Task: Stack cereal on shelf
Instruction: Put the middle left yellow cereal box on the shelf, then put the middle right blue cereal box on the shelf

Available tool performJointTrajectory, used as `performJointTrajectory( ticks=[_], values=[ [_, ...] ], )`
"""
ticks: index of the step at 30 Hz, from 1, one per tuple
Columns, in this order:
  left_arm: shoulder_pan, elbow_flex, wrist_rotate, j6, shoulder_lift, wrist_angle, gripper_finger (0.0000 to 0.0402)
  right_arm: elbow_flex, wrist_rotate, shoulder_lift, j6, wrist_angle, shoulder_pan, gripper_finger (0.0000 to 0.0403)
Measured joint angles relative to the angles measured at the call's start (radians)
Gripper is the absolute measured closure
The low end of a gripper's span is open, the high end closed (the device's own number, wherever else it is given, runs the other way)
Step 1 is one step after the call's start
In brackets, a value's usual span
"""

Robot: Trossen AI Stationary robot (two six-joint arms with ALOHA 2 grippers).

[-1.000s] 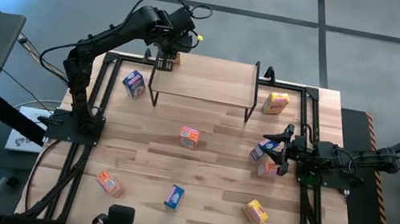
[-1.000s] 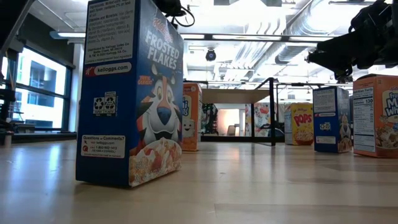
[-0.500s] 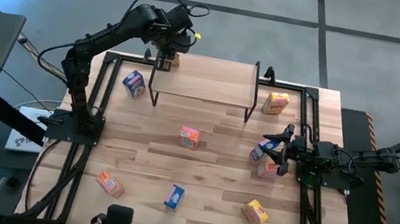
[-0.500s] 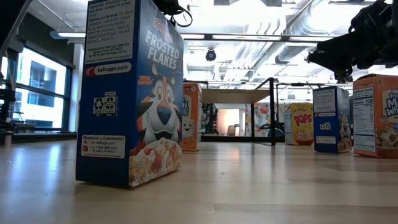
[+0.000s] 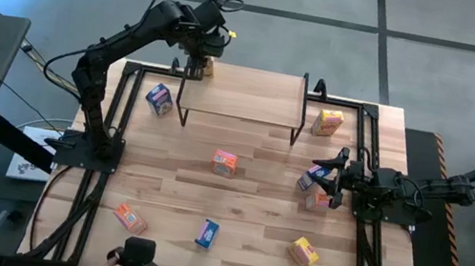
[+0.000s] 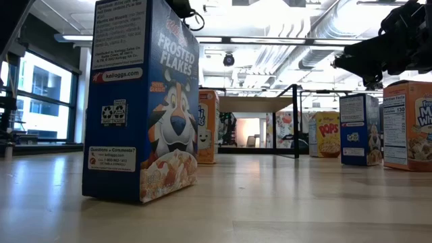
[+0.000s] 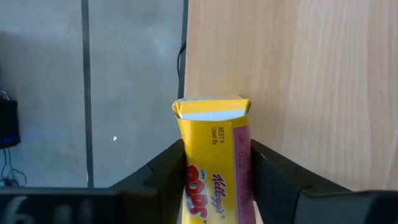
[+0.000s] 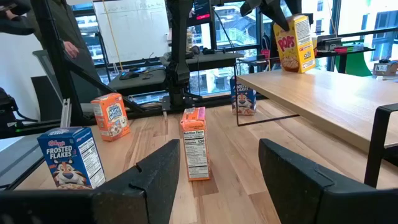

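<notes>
A yellow Pops box [image 7: 213,158] is seen standing at the far left corner of the shelf [image 5: 244,95], close to the plank's edge, with its long axis upright and its narrow side turned toward the left wrist camera. In the right wrist view it is seen tilted slightly [image 8: 295,43]. The left pincer [image 5: 199,61] is placed around this box, a finger [image 7: 163,180] just beside each flank; whether the box is clamped or just released cannot be told. The rest of the shelf top is left bare, so open room is offered along the plank toward the right.

The right pincer [image 5: 327,177] is held low over the table [image 5: 248,241] at its right side, fingers apart and nothing between them, above a blue box [image 5: 310,177] and an orange-red box [image 5: 315,200].

Other boxes are scattered well apart on the table: a yellow one [image 5: 326,122] to the right of the shelf, a blue one [image 5: 159,99] to its left, and an orange-red one [image 5: 224,162] at mid-table.
</notes>
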Motion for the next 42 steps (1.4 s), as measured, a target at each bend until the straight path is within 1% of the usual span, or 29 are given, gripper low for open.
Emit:
performJointTrajectory(
  ticks=[7, 10, 17, 21, 27, 38, 42],
  values=[
    [-0.001, 0.0, 0.003, 0.007, 0.0, 0.002, 0.0214, 0.0, 0.0, 0.0, 0.0, 0.0, 0.0, 0.0192],
    [-0.001, 0.0, 0.02, 0.008, 0.0, 0.004, 0.0207, 0.0, 0.0, 0.0, 0.0, 0.0, 0.0, 0.0192],
    [0.002, 0.001, 0.015, 0.016, 0.0, 0.006, 0.0194, 0.0, 0.0, 0.0, 0.0, 0.0, 0.0, 0.0192],
    [0.013, 0.025, 0.014, 0.014, 0.0, 0.005, 0.0185, 0.0, 0.0, 0.0, 0.0, 0.0, 0.0, 0.0192],
    [0.018, 0.068, 0.012, 0.007, -0.003, 0.002, 0.0181, 0.0, 0.0, 0.0, 0.0, 0.0, 0.0, 0.0192],
    [0.032, 0.068, 0.013, -0.009, -0.005, 0.001, 0.0181, 0.0, 0.0, 0.0, 0.0, 0.0, 0.0, 0.0192],
    [0.024, 0.068, 0.005, -0.01, -0.039, 0.004, 0.0181, 0.0, 0.0, 0.0, 0.0, 0.0, 0.0, 0.0192]
  ],
)
